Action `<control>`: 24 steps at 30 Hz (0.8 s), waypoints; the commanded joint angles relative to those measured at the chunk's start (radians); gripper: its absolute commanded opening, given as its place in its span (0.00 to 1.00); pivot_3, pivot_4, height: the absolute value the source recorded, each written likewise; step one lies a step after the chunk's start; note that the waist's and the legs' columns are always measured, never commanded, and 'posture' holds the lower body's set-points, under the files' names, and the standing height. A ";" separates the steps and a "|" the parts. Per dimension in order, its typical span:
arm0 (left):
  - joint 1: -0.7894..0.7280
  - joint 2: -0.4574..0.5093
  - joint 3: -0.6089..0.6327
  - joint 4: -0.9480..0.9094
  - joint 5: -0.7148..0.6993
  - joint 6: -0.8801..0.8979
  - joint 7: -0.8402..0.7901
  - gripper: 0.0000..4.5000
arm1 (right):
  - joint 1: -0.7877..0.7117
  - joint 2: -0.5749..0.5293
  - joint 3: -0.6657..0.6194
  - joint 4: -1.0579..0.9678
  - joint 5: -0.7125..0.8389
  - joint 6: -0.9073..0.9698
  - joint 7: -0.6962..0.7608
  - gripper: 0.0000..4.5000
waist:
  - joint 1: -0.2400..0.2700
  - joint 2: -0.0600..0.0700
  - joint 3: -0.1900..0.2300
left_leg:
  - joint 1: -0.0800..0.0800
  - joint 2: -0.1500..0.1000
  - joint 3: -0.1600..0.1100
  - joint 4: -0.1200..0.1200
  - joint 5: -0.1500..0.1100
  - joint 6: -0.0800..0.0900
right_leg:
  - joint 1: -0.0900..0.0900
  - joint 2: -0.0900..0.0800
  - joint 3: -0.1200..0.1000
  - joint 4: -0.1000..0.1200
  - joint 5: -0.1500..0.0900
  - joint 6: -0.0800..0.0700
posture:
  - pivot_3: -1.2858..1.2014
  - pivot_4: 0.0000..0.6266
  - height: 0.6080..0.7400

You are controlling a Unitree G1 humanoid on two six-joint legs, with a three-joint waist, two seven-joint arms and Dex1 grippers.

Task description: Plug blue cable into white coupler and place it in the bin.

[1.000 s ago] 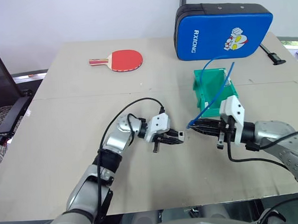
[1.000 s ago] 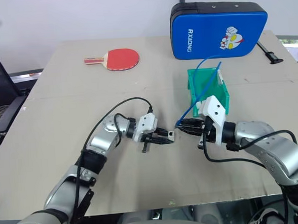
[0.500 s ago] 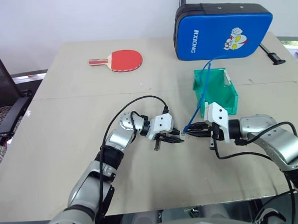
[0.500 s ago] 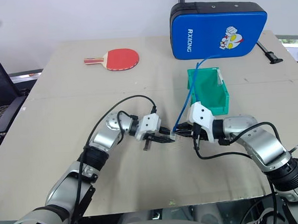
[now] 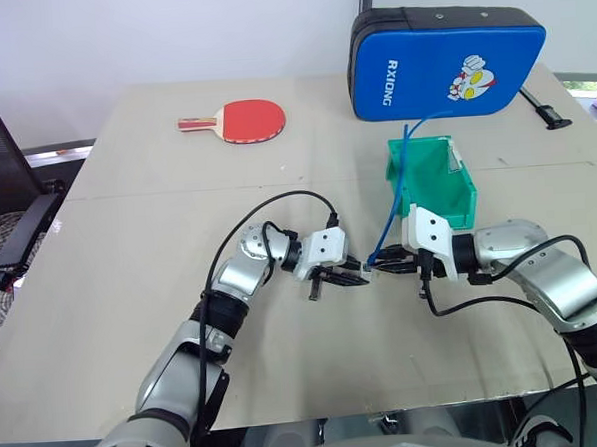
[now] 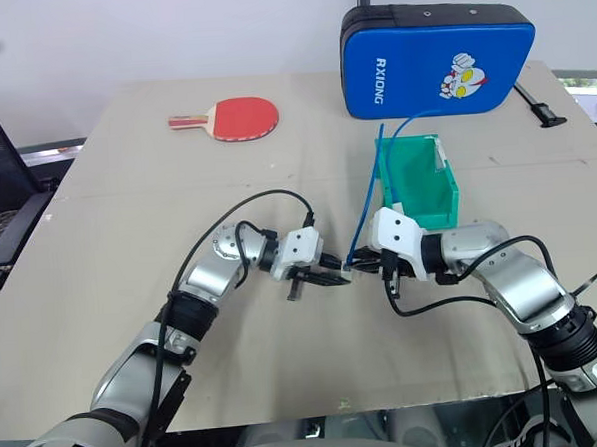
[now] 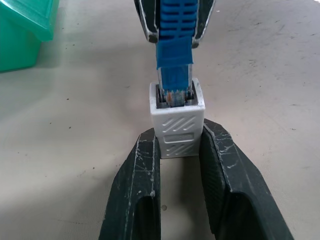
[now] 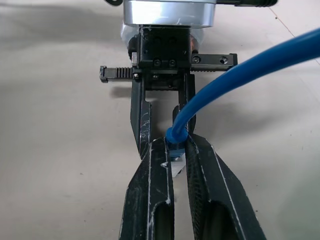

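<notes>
We note the left gripper clamping the white coupler, socket facing the right gripper, which pinches the blue cable plug. Plug tip sits in the socket, axes aligned, beside the bin.

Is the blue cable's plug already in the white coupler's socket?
Yes: the left wrist view shows the blue cable plug tip inside the white coupler socket.
</notes>
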 commanded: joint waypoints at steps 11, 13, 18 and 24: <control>-0.008 -0.007 -0.005 -0.057 0.010 -0.008 0.010 0.11 | -0.008 0.035 0.133 0.074 -0.094 0.133 0.054 0.00 | -0.005 -0.002 -0.006 | 0.002 0.000 0.000 0.000 0.000 0.000 | 0.001 0.000 0.000 0.002 0.000 0.000 | 0.52 0.24 1.00; 0.001 -0.010 0.000 -0.066 0.004 0.013 0.017 0.11 | 0.002 0.037 0.125 0.074 -0.092 0.131 0.053 0.00 | -0.006 -0.002 -0.007 | 0.003 0.000 0.000 0.000 0.000 0.000 | 0.001 0.000 0.000 0.003 0.000 0.000 | 0.52 0.24 1.00; 0.030 -0.002 0.028 -0.129 -0.033 0.096 0.031 0.52 | 0.034 0.067 0.041 0.056 -0.047 0.102 0.032 0.00 | -0.006 -0.001 -0.010 | 0.003 0.001 0.000 0.000 0.000 0.000 | 0.001 0.000 0.000 0.003 0.000 0.000 | 0.52 0.24 1.00; 0.177 0.082 0.131 -0.356 -0.131 0.274 0.102 0.78 | 0.085 0.114 -0.235 -0.082 0.138 0.165 -0.052 0.00 | -0.022 0.000 -0.009 | 0.002 0.003 0.000 0.000 0.000 0.000 | 0.000 0.000 0.001 0.004 0.000 0.000 | 0.52 0.24 1.00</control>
